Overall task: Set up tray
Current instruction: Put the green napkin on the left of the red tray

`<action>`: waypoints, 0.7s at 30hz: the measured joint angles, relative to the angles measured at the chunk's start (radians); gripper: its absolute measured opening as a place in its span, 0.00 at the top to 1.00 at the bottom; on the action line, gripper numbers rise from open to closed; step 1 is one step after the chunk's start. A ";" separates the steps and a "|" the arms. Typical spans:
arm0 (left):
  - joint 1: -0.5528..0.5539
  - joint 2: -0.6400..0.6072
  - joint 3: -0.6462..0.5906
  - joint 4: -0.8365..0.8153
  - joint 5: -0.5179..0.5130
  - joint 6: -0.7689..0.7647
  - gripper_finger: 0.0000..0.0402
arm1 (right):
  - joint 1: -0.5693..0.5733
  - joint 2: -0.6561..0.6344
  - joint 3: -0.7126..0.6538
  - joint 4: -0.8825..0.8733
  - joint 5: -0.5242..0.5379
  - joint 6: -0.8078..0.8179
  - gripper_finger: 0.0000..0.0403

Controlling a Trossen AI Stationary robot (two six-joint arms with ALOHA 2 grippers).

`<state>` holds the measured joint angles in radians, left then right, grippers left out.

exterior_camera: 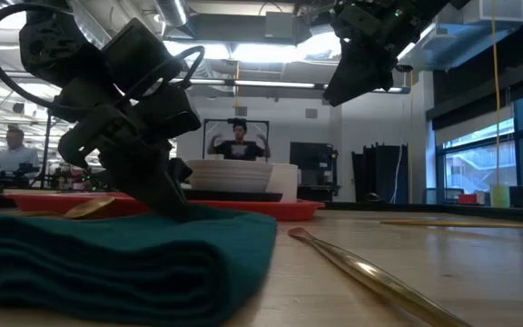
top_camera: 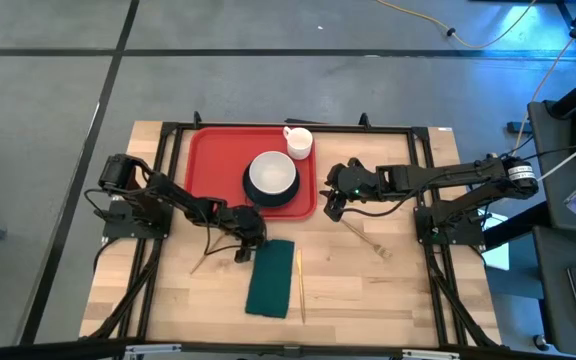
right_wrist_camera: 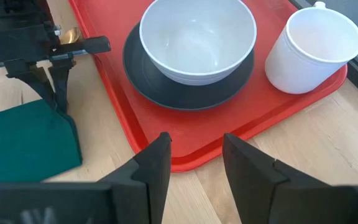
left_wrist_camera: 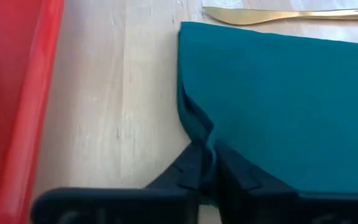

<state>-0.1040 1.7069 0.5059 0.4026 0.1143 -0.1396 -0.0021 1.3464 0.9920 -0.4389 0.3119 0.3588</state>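
Tray (top_camera: 204, 160) corner under plate (top_camera: 253, 200); left gripper (left_wrist_camera: 205, 163) pinches napkin (left_wrist_camera: 278, 106).

A light wooden table (top_camera: 368, 290) with butcher-block planks carries everything. Directly on it lie the red tray (top_camera: 208, 160) toward the far edge, a folded dark green napkin (top_camera: 271, 280) nearer the front, a gold knife (top_camera: 299, 283) just beside the napkin, a gold fork (top_camera: 368, 240) well apart to the right, and a gold spoon (top_camera: 208, 255) to the napkin's left.
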 joint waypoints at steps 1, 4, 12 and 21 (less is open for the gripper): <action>0.000 0.000 0.000 0.000 0.000 0.000 0.98 | 0.000 0.000 0.000 0.000 0.000 0.000 0.64; 0.000 -0.018 -0.002 -0.009 0.009 0.007 0.99 | 0.000 0.000 0.000 0.000 0.000 0.000 0.64; -0.003 -0.232 -0.006 -0.080 0.037 0.007 0.99 | 0.000 0.000 0.000 -0.001 0.000 0.000 0.64; -0.034 -0.501 -0.005 -0.131 0.015 0.071 0.99 | 0.000 0.000 0.000 -0.001 0.000 0.000 0.64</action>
<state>-0.1378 1.2054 0.5007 0.2716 0.1291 -0.0689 -0.0024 1.3464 0.9920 -0.4397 0.3119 0.3584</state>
